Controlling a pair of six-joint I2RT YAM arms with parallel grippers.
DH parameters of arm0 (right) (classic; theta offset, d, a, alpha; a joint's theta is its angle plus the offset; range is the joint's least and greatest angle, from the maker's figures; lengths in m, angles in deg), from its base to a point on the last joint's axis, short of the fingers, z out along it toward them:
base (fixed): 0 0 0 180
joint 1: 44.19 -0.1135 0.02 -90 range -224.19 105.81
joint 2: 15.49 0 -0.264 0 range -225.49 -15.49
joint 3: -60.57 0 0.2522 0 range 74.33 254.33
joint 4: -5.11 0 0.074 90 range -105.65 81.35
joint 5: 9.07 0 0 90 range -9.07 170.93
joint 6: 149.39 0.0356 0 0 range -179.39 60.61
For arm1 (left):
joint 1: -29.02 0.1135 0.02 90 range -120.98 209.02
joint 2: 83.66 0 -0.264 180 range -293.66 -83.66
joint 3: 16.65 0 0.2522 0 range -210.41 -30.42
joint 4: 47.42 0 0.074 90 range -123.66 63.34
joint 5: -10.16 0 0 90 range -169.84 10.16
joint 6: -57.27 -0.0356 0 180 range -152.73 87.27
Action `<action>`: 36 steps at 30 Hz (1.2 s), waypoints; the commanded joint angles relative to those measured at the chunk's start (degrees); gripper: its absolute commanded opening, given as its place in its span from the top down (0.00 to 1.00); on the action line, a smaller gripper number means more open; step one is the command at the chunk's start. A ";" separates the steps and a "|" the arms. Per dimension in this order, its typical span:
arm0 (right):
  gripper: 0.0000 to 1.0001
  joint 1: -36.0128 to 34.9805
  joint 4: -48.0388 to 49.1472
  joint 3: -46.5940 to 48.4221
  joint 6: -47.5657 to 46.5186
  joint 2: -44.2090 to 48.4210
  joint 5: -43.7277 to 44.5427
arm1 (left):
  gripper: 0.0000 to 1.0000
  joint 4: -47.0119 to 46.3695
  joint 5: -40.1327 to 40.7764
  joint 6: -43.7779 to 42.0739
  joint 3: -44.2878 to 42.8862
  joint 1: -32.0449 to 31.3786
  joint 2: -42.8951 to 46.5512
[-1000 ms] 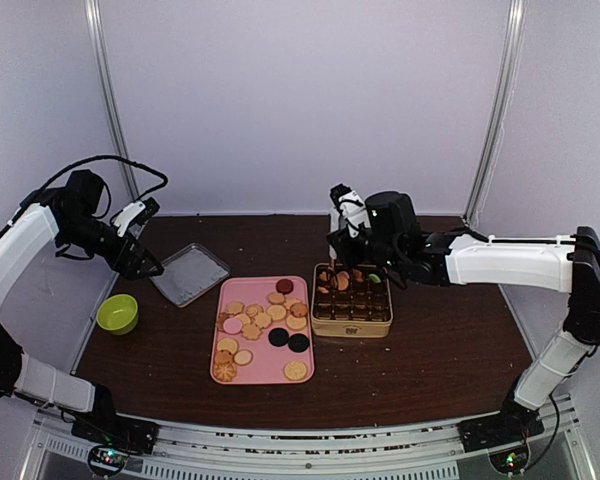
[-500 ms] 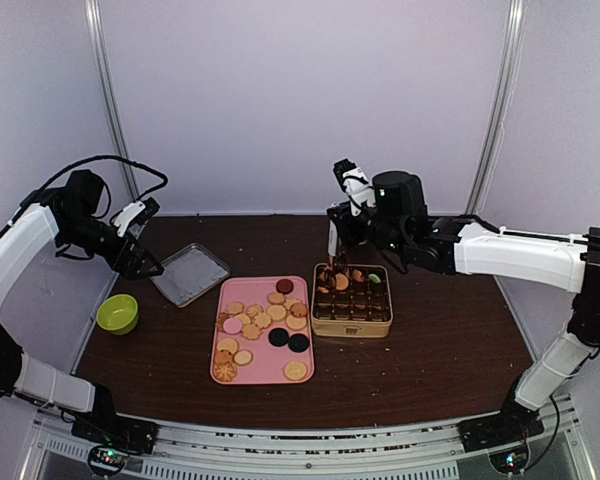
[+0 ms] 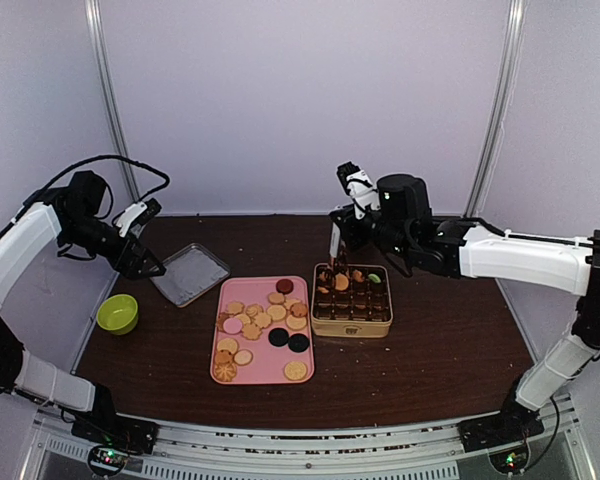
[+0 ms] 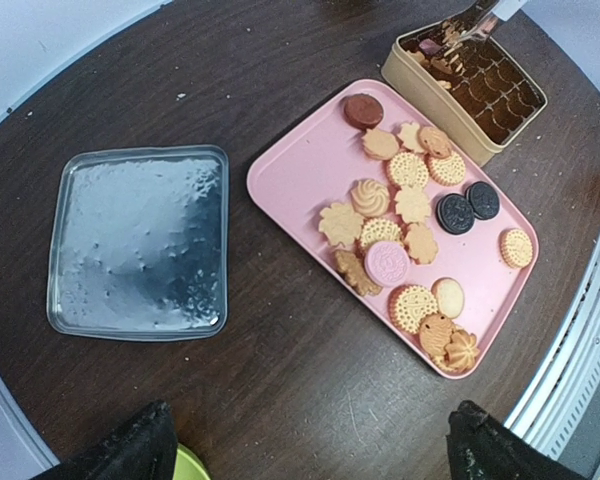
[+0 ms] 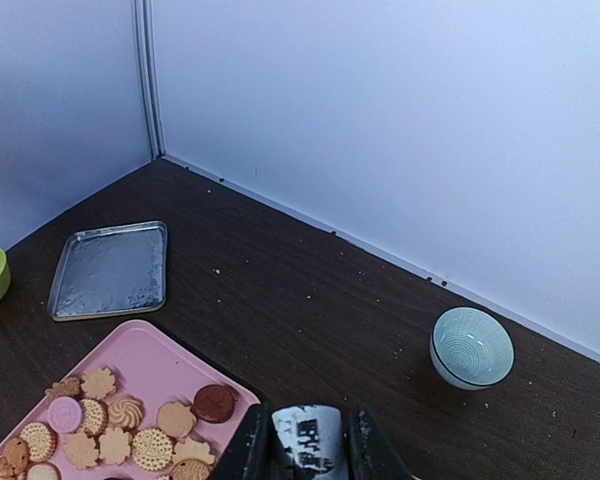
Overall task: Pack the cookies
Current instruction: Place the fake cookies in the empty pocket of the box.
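Observation:
Many cookies (image 3: 263,322), mostly tan with a pink one and two black ones, lie on the pink tray (image 3: 268,365). A few more sit in the back row of the gold tin (image 3: 352,328). My right gripper (image 3: 336,246) hovers over the tin's back left corner, shut on a white object with black print (image 5: 306,436). My left gripper (image 3: 143,258) is wide open and empty, high above the table's left side. The left wrist view shows the cookies (image 4: 400,215), the tray (image 4: 300,180) and the tin (image 4: 420,85). The right wrist view shows the cookies (image 5: 130,440) on the tray (image 5: 155,370).
A silver metal tray (image 3: 189,273) lies left of the pink tray, with a green bowl (image 3: 117,313) near the left edge. A pale blue-green bowl (image 5: 471,347) stands near the back wall. Walls close in the back and the sides.
My right gripper has risen from the tin's back left corner, still holding the white object. The left arm has not moved.

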 commanded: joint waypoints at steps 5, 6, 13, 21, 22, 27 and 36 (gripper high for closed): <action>0.93 -0.25 -0.03 -3.14 -0.87 6.49 -0.54 | 0.03 0.91 -2.43 0.57 -1.49 0.51 -0.70; 0.92 -0.31 -0.07 -3.28 -0.82 6.73 -0.63 | 0.03 0.95 -2.51 0.55 -1.49 0.49 -0.73; 0.91 -0.71 0.69 -3.51 -0.55 5.80 -1.48 | 0.03 0.92 -2.98 0.84 -1.32 0.45 -0.69; 0.91 -1.45 5.34 -3.47 -0.54 3.76 0.17 | 0.03 0.94 -4.02 0.59 -1.32 0.52 -0.94; 0.91 -1.50 5.90 -3.67 -0.53 3.69 0.25 | 0.03 0.85 -4.36 0.50 -1.24 0.53 -1.04; 0.88 -1.71 5.94 -4.44 -1.11 3.41 0.43 | 0.02 1.03 -5.75 0.36 -1.10 0.46 -1.70; 0.79 -1.67 5.66 -7.82 -1.05 6.19 -0.02 | 0.02 -2.80 -10.47 -0.38 -3.91 -6.64 -6.61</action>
